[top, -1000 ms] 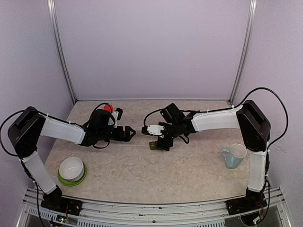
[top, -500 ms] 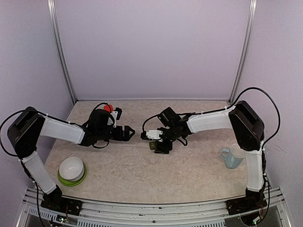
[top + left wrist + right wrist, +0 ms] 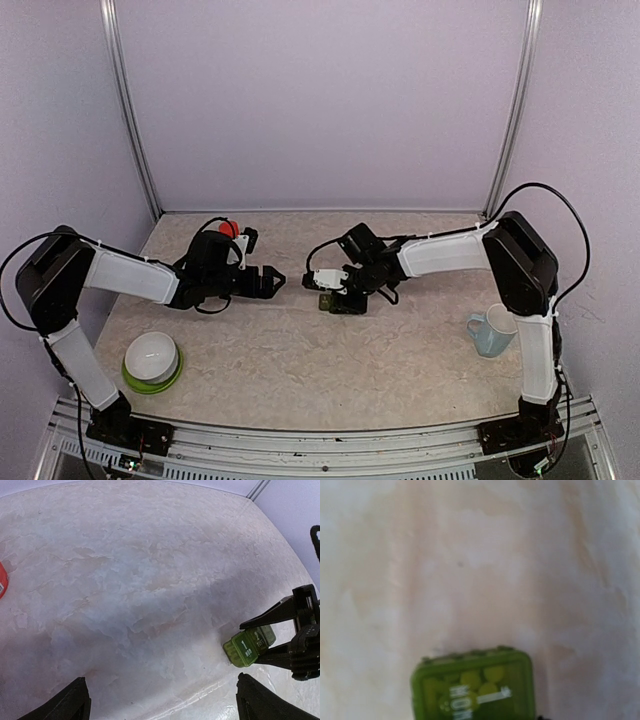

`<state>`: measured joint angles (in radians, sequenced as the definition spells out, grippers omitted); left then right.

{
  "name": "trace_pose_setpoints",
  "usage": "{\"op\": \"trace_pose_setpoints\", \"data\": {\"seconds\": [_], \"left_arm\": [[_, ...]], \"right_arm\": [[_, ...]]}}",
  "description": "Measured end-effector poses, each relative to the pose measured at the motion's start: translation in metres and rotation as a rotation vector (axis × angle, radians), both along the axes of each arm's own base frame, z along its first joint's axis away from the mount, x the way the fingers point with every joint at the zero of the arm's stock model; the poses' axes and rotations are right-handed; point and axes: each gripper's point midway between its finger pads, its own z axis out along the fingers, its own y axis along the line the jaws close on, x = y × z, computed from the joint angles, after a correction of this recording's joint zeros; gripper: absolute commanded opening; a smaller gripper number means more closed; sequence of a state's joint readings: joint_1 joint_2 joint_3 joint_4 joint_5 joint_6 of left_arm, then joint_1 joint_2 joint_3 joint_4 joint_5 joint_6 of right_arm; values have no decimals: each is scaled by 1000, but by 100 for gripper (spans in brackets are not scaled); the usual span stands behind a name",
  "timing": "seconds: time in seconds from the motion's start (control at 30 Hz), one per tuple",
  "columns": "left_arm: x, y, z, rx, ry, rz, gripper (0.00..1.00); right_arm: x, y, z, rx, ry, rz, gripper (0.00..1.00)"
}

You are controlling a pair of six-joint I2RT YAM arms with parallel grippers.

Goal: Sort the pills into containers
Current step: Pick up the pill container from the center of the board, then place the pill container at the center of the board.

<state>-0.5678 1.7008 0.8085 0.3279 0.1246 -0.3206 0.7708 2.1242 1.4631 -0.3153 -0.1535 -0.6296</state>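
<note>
The containers (image 3: 248,646) are a small green strip lying on the table, its lids marked 1 MON and 2. In the top view the containers (image 3: 325,301) sit mid-table under my right gripper (image 3: 337,297). The left wrist view shows the right gripper's black fingers (image 3: 278,614) pressed against both long sides of the strip. Round pills (image 3: 472,677) show through the closed lid in the right wrist view. My left gripper (image 3: 272,282) hangs open a little to the left of the strip, holding nothing, and its fingertips (image 3: 75,700) frame bare table.
An orange-red bottle (image 3: 229,229) stands behind the left arm, at the back of the table. A white bowl on a green plate (image 3: 152,358) sits front left. A pale blue mug (image 3: 494,330) stands at the right, near the right arm's base.
The right gripper's jaws have closed in onto the green strip and the wrist has shifted slightly over it. The left arm has stayed put.
</note>
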Motion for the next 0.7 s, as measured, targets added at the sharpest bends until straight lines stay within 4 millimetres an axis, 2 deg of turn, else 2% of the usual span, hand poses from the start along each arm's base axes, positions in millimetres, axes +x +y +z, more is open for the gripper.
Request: {"op": "trace_pose_setpoints", "data": {"seconds": [0.33, 0.5, 0.7], "left_arm": [[0, 0, 0, -2, 1, -2, 99], [0, -1, 0, -3, 1, -3, 99], [-1, -1, 0, -4, 2, -5, 99]], "right_arm": [[22, -17, 1, 0, -14, -84, 39], [42, -31, -1, -5, -37, -125, 39], [69, -34, 1, -1, -82, -126, 39]]}}
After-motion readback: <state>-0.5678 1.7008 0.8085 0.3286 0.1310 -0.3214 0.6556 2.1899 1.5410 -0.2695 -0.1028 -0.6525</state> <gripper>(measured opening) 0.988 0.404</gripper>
